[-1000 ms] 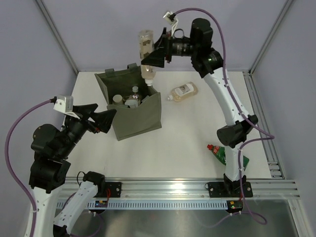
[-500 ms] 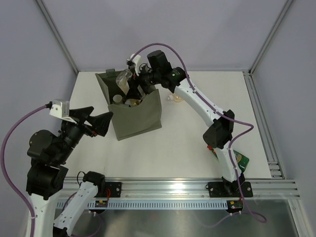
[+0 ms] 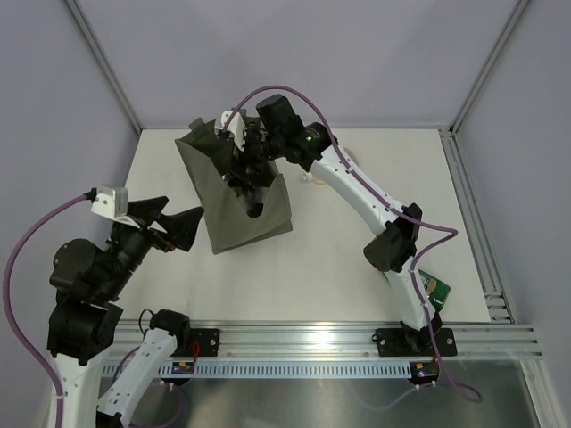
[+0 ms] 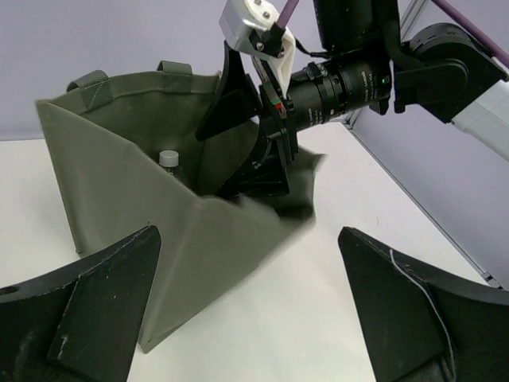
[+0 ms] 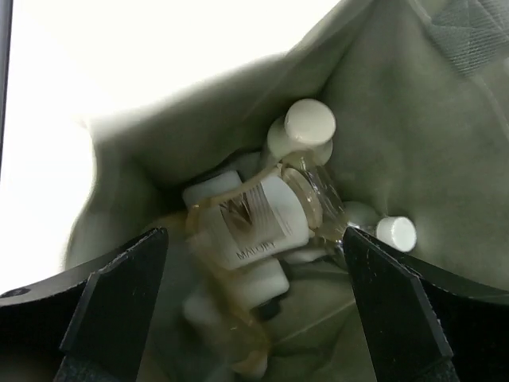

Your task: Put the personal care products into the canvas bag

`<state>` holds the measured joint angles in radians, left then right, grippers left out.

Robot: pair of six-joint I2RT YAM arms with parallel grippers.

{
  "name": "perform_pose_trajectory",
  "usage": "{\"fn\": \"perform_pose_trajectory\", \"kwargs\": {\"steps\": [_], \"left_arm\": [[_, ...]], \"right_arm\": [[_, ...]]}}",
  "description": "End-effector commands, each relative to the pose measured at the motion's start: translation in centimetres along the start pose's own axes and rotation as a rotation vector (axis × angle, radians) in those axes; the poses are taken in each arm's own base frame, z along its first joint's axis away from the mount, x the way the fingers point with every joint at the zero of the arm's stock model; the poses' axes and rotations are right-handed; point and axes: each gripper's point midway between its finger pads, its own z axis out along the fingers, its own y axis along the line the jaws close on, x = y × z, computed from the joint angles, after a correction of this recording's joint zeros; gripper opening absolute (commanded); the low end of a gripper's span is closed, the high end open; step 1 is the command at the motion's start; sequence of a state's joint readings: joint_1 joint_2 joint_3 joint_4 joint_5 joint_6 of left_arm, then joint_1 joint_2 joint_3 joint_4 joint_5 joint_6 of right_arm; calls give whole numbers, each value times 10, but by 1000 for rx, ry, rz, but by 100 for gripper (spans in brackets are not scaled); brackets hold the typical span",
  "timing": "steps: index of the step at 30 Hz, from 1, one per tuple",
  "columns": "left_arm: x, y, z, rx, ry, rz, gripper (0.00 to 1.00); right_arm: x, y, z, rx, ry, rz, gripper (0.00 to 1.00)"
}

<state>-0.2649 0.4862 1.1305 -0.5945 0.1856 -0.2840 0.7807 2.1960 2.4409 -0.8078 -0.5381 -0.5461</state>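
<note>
The olive canvas bag stands at the back left of the table, its mouth pushed out of shape. My right gripper reaches down inside it, fingers wide open. Between them, touching neither, a blurred amber bottle with a white label lies loose on other white-capped containers. A grey-capped bottle shows inside the bag. My left gripper hovers open and holds nothing, to the left of the bag. A green bottle lies near the right arm's base, partly hidden.
A sliver of another amber bottle shows on the table just right of the bag, mostly covered by the right arm. Metal frame rails bound the white table on the right and front.
The right arm swung down from above the bag into its mouth with the amber bottle, then opened its jaws and let it go. The bag got pushed askew. The left arm barely moved.
</note>
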Motion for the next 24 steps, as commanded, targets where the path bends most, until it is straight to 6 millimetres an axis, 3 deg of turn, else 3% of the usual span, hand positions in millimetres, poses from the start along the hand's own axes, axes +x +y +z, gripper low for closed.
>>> {"fn": "perform_pose_trajectory", "kwargs": {"steps": [1,4,9,12,14,16,19,22,23,24], "left_arm": [[-3,0,-6,-2,-37,17,99],[-3,0,-9,0,-42,11,99],[0,0,-11,-3,-36,5,99],[5,1,-10,-3,-22,-5,99],[13,4,-8,-13,-2,-17,99],[22,8,-5,-26,24,-31,99],[34,11,-3,-32,48,-45,99],[39,11,-2,-20,46,-44,99],[40,11,-1,-18,43,-39,99],[40,10,-2,-13,38,-36,99]], "right_arm": [[-46,-15,-26,96,-98,-78,100],[-71,-20,-40,137,-164,-76,100],[-114,-24,-91,204,-290,17,99],[-109,-24,-123,140,-336,142,99],[-94,-18,-137,55,-329,211,99],[-51,-27,-154,57,-255,286,100],[27,-23,-177,71,-99,335,100],[111,0,-201,90,170,254,99],[153,11,-213,135,331,258,100],[177,24,-224,137,434,267,99]]}}
